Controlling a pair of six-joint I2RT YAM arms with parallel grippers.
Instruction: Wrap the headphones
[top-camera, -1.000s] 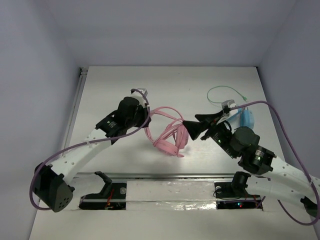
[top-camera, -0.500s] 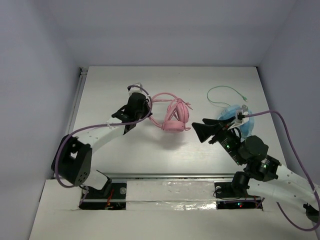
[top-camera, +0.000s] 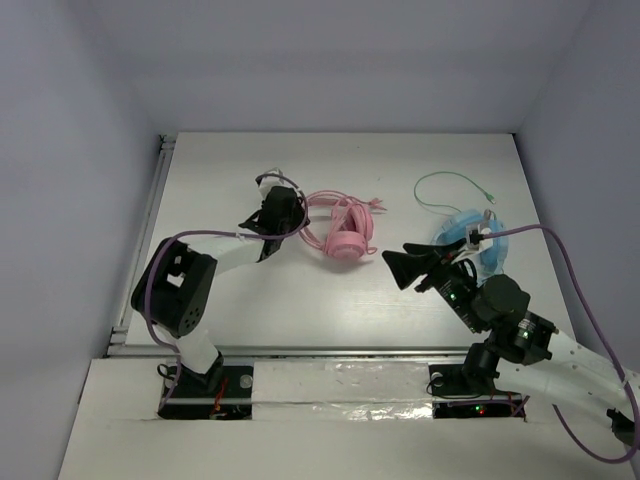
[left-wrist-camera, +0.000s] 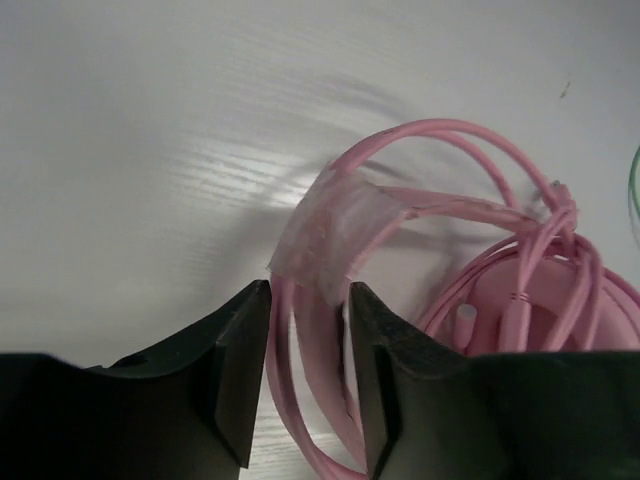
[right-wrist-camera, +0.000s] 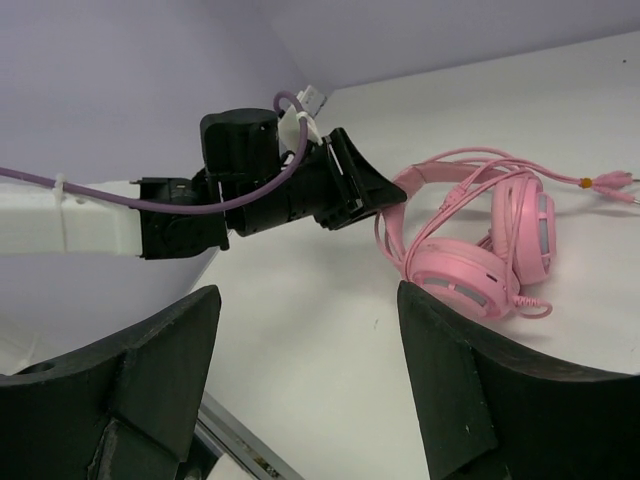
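Observation:
The pink headphones (top-camera: 347, 236) lie on the white table, ear cups together, with the pink cable looped around the band and its plug end (top-camera: 376, 206) sticking out to the right. My left gripper (top-camera: 291, 215) is opening around the thin headband at its left end; in the left wrist view the headband (left-wrist-camera: 328, 228), with a patch of clear tape on it, runs between the left gripper's (left-wrist-camera: 310, 385) two fingers. My right gripper (top-camera: 404, 266) is open and empty, right of the headphones and apart from them. In the right wrist view the headphones (right-wrist-camera: 470, 272) lie beyond the right gripper (right-wrist-camera: 310, 375).
Light blue headphones (top-camera: 478, 236) lie at the right behind my right wrist, with a green cable (top-camera: 448, 186) curling toward the back. A metal rail (top-camera: 150, 215) runs along the table's left edge. Grey walls close in three sides.
The headphones moved toward the back with my left gripper, and now rest on the table. My right gripper stayed open and hardly moved.

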